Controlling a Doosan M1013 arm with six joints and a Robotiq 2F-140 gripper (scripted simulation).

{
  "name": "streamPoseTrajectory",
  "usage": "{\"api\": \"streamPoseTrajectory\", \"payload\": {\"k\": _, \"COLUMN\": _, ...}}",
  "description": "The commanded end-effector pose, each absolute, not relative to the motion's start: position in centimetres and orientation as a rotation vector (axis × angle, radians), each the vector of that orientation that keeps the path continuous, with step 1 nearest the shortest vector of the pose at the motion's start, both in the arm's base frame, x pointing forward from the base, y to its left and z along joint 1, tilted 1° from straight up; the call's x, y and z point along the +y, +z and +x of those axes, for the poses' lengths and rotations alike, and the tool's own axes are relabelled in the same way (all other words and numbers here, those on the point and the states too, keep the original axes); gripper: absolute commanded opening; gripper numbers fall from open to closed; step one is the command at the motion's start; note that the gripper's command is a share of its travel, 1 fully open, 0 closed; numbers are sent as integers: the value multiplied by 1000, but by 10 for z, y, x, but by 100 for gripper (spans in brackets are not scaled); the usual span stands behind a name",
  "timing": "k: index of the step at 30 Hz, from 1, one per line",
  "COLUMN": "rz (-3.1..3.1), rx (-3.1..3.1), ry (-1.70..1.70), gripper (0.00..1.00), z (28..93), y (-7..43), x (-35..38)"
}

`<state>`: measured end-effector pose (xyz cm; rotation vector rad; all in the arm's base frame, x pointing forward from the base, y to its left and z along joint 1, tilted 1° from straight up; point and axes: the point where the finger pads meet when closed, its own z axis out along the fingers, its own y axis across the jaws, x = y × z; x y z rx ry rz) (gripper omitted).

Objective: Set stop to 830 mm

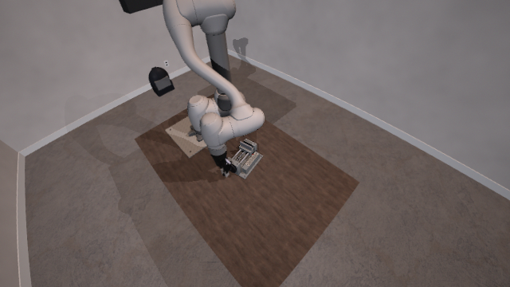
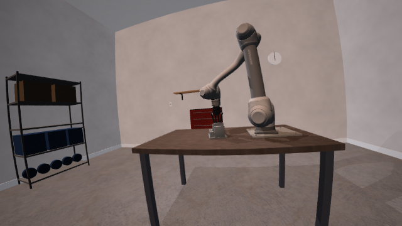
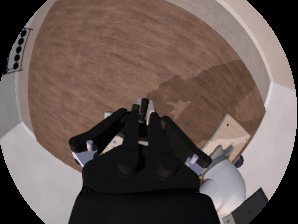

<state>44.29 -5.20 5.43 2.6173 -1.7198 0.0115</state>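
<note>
Brown bench [image 2: 176, 145] mid-frame, carrying small stop fixture [image 1: 248, 158]. Pincer [image 1: 227, 168] clenched on handwheel, probably mid-adjustment. Next: finish at 830 mm, then release.

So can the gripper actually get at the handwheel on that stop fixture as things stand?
Probably yes: the gripper is down at the near end of the stop fixture and shut on something small there, presumably the handwheel. Nothing else stands near it on the table.

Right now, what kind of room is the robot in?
Probably a workshop. A robot arm is bolted onto a wooden table, a metal shelf rack holds boxes, and a red tool chest stands by the wall.
</note>
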Motion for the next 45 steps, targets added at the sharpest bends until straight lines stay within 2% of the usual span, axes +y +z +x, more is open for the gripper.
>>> {"api": "streamPoseTrajectory", "payload": {"k": 1, "rz": 2618, "rx": -1721, "ry": 12, "gripper": 4, "z": 445, "y": 53, "x": -51}}
{"api": "streamPoseTrajectory", "payload": {"k": 45, "rz": 2618, "rx": -1721, "ry": 12, "gripper": 4, "z": 477, "y": 62, "x": -37}}
